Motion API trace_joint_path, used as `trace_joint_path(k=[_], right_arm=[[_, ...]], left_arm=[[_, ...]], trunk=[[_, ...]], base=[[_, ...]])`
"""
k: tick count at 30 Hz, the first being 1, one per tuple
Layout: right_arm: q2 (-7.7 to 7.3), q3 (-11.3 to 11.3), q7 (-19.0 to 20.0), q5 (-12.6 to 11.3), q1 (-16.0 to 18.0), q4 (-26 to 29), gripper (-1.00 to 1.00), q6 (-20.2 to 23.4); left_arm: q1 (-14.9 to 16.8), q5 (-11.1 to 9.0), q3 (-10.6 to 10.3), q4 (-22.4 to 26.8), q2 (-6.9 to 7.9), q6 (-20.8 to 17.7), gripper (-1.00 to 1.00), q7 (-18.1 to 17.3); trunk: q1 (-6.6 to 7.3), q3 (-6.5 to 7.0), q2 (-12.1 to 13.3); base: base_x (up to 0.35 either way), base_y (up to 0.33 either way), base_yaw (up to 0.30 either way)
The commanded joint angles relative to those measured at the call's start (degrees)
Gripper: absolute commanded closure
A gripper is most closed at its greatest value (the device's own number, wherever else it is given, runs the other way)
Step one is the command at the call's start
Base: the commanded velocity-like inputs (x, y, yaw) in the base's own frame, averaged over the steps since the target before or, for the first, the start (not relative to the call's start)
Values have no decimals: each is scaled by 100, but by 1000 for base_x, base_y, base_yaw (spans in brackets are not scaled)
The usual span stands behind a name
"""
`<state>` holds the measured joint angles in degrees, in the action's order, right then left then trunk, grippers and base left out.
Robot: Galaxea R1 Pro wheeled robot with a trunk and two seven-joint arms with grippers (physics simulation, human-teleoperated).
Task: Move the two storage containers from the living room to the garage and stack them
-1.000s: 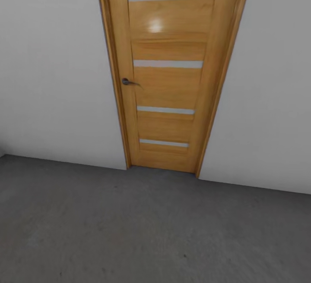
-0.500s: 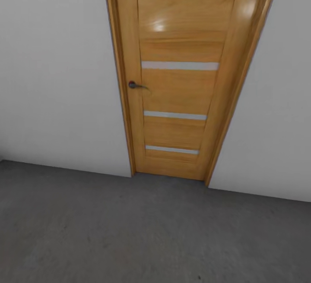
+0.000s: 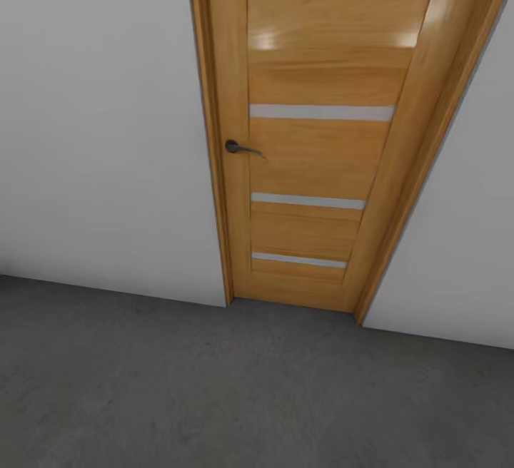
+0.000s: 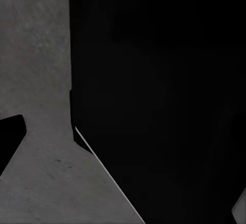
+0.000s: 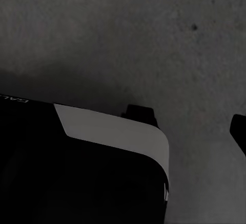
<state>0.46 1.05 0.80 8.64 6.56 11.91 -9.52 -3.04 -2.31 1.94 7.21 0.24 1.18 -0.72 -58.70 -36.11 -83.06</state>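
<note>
Robot faces shut wood door (image 3: 314, 140) w/ handle (image 3: 235, 147) on garage floor (image 3: 214, 397); best to square up first. End effector states: can't tell.

One tall, honey-coloured wood-panelled door (image 3: 325, 133) stands in the head view, running from about 12 o'clock down toward the centre. Four narrow pale frosted strips (image 3: 321, 112) cross it (the topmost is cut by the picture's edge at 12 o'clock). One small dark metal lever handle (image 3: 239, 148) sits at its 9 o'clock edge. One wooden door frame (image 3: 214, 133) surrounds it. Two stretches of plain white wall (image 3: 100, 125) flank it, one at 9 o'clock and one at 3 o'clock. One dark grey, concrete-like floor (image 3: 214, 397) fills the 6 o'clock part. In the right wrist view, one black robot body panel with a pale grey corner band (image 5: 113, 131) lies at 7 o'clock.
</note>
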Motion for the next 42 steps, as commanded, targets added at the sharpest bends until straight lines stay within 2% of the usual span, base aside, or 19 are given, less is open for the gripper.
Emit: trace_joint_path(k=[1,10,29,42], right_arm=[[-1,8,0,23,3,-4,-100,-15],[-7,3,0,23,3,-4,-100,-15],[-11,1,0,23,3,-4,-100,-15],[-11,9,0,23,3,-6,-100,-15]], left_arm=[[-4,-24,17,9,-2,5,-100,-7],[-4,-24,17,9,-6,5,-100,-7],[-4,-24,17,9,-6,5,-100,-7],[-4,-24,17,9,-4,5,-100,-7]], trunk=[[-3,-4,-2],[-3,-4,-2],[-3,-4,-2],[-3,-4,-2]], base=[[307,198,0],[309,141,-48],[337,8,-243],[340,0,-20]])
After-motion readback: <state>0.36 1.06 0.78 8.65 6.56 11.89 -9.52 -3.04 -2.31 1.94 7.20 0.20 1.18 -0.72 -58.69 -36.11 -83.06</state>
